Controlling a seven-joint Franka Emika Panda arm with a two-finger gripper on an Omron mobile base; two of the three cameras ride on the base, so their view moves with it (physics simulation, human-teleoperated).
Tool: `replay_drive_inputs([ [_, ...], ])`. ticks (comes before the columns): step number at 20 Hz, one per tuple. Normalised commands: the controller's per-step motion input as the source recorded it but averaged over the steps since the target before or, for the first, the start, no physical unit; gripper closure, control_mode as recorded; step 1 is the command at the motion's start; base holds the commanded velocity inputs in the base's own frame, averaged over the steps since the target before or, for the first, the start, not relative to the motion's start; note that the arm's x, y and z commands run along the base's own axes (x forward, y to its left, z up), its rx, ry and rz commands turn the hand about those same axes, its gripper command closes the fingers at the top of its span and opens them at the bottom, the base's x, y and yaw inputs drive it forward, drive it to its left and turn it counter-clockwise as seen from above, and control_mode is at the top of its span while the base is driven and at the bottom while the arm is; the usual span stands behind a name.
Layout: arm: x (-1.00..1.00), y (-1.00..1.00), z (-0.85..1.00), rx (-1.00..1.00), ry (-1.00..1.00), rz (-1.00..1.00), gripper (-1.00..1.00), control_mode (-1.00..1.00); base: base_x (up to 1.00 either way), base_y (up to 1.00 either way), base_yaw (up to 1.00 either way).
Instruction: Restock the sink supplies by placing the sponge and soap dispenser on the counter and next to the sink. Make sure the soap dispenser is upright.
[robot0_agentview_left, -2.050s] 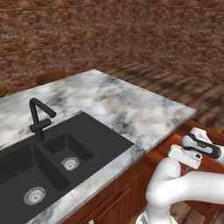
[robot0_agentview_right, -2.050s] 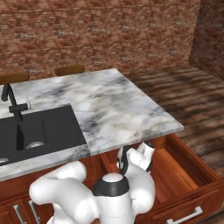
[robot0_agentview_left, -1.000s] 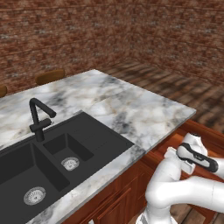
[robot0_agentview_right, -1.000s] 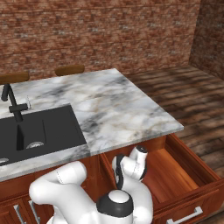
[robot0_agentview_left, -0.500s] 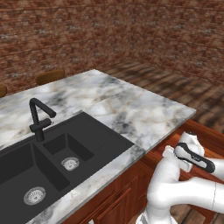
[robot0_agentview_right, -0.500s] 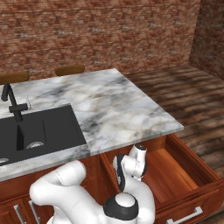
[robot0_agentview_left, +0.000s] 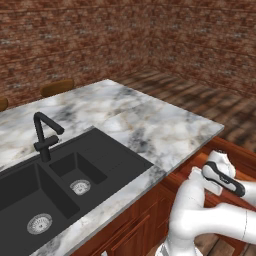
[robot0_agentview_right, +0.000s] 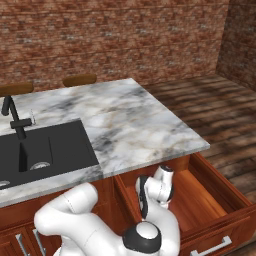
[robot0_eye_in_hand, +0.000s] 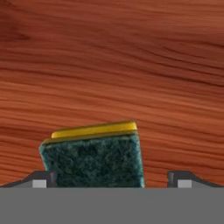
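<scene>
Sponge (robot0_eye_in_hand: 94, 155) lay flat on the wooden floor of the open drawer (robot0_agentview_right: 200, 200), green scrub face toward the hand camera, yellow layer along its far edge. Hand (robot0_eye_in_hand: 111, 179) was open, the two fingertips (robot0_eye_in_hand: 41, 178) standing wide on either side of the sponge, not touching it. Judged light, soft and squashy, rough top so not slippery, nothing fragile. Best hold looked like pinching across the short width near the middle, down low so both layers get caught; it will compress, so close well in.

Soap bottle could not be made out in any view. Desk (robot0_agentview_left: 150, 125) and black sink (robot0_agentview_left: 60, 185) sat above and to the left of the drawer, nothing set on the marble yet.

Versus two seconds back: arm had dropped from above the drawer edge down into the drawer, wrist turned downward. Over the last half second it barely moved. Base views unchanged, so base stayed put.
</scene>
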Motion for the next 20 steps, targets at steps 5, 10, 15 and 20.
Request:
replay_drive_inputs([
  [5,0.0,-0.02,-0.21,0.0,0.0,0.06,-1.0,-1.0,0.0,0.0,0.0],
  [10,0.0,0.09,-0.02,0.0,-0.03,0.02,-1.0,-1.0,0.0,0.0,0.0],
  [15,0.0,0.1,-0.04,0.0,-0.04,0.02,-1.0,-1.0,0.0,0.0,0.0],
  [20,0.0,0.09,-0.15,0.0,-0.07,0.01,-1.0,-1.0,0.0,0.0,0.0],
])
